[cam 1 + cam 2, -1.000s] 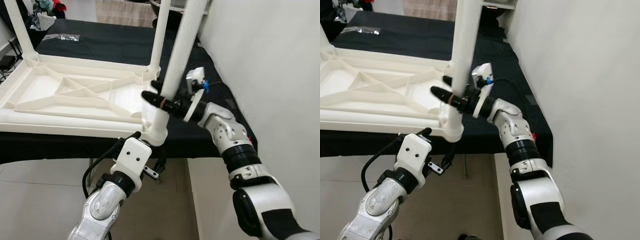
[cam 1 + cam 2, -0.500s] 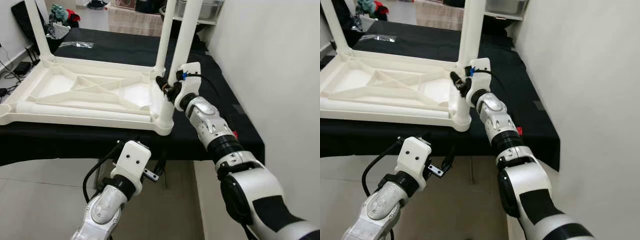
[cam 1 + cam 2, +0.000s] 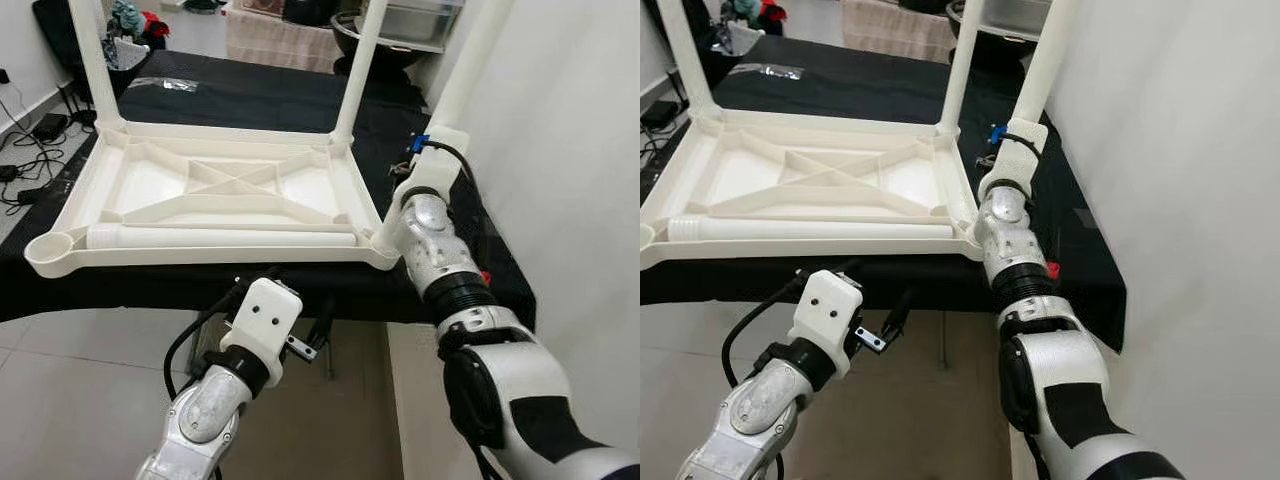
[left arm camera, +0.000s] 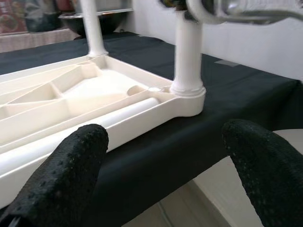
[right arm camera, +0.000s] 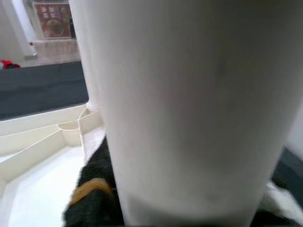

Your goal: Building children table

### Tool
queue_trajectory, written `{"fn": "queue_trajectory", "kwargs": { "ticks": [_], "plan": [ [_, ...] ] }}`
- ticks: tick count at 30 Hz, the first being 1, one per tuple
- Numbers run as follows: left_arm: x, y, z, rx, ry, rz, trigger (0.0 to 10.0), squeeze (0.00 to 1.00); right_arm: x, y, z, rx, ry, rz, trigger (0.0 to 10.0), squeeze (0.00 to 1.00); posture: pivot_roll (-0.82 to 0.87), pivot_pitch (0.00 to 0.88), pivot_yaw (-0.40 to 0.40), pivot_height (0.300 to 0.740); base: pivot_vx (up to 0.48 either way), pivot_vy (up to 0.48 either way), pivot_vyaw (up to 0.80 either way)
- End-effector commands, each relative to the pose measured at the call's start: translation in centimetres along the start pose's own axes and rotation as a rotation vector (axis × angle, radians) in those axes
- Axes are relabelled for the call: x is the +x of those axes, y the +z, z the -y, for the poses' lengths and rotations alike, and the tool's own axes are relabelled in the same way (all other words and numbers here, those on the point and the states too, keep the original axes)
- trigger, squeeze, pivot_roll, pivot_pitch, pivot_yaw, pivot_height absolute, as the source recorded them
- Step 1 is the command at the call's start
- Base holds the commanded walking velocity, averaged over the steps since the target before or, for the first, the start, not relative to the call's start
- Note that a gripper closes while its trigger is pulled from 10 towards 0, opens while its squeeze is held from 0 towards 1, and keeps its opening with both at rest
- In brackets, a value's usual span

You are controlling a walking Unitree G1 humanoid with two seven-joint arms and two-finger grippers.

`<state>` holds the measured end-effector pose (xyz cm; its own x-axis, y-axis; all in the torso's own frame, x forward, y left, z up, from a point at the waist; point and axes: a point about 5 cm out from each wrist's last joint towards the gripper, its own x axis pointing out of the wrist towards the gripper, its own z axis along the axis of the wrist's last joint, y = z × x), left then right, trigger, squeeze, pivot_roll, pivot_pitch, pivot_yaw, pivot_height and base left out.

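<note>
The near-right table leg is standing seated in the upturned white tabletop corner socket at 3 o'clock. The right gripper is clamping this leg. The left gripper is hanging open below the tabletop's near edge.

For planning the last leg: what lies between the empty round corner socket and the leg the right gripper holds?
A loose white plastic leg tube lies along the tabletop's near edge, in the left eye view.
</note>
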<state>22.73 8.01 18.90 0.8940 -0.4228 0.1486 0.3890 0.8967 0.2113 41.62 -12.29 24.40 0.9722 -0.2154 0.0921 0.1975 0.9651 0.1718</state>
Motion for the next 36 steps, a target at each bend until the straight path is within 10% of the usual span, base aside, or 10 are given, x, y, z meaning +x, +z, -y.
{"fn": "queue_trajectory", "kwargs": {
  "ticks": [1,6,7,16,20,21,28,29,36],
  "plan": [
    [0.0,-0.1,0.2,-0.004,-0.006,-0.008,10.0,0.0,-0.2,-1.3,0.4,-0.002,-0.001,-0.036,10.0,1.0,0.11,0.15,-0.166,0.74,0.0,0.0,0.0],
    [-0.1,-0.2,0.2,-0.004,-0.004,-0.01,10.0,0.0,-0.6,-0.7,-0.4,0.002,0.07,0.031,10.0,1.0,0.11,0.15,-0.166,0.74,0.0,0.0,0.0],
    [-0.1,-0.2,0.2,-0.004,-0.004,-0.009,10.0,0.0,-0.7,-0.2,-1.1,0.003,0.173,0.063,10.0,0.0,0.11,0.15,-0.165,0.74,0.0,0.0,0.0],
    [-0.1,-0.1,0.1,-0.008,-0.002,-0.006,10.0,0.0,-2.4,0.3,-3.0,0.055,0.945,-0.002,10.0,0.0,0.11,0.148,-0.165,0.74,0.0,0.0,0.0],
    [0.1,0.1,0.2,-0.02,-0.002,0.0,10.0,0.0,-2.9,0.4,-2.8,0.041,1.073,-0.014,10.0,0.0,0.11,0.149,-0.165,0.74,0.0,0.0,0.0],
    [0.1,0.2,0.3,-0.02,-0.014,0.003,10.0,0.0,-4.4,0.2,-2.8,0.049,1.302,-0.068,10.0,0.0,0.12,0.15,-0.164,0.74,0.0,0.0,0.0],
    [0.0,0.2,0.3,-0.018,-0.016,0.001,10.0,0.0,-5.8,0.0,-3.3,0.065,1.475,-0.107,10.0,0.0,0.12,0.152,-0.166,0.74,0.0,0.0,0.0],
    [0.0,0.2,0.3,-0.016,-0.013,0.0,10.0,0.0,-5.7,0.0,-3.7,0.056,1.456,-0.089,0.0,0.0,0.12,0.151,-0.166,0.74,0.0,0.0,0.0],
    [0.0,0.1,0.3,-0.013,-0.009,0.0,10.0,0.0,-2.8,-0.1,-4.5,-0.001,1.026,-0.043,0.0,0.0,0.12,0.15,-0.168,0.74,0.0,0.0,0.0]
  ]
}}
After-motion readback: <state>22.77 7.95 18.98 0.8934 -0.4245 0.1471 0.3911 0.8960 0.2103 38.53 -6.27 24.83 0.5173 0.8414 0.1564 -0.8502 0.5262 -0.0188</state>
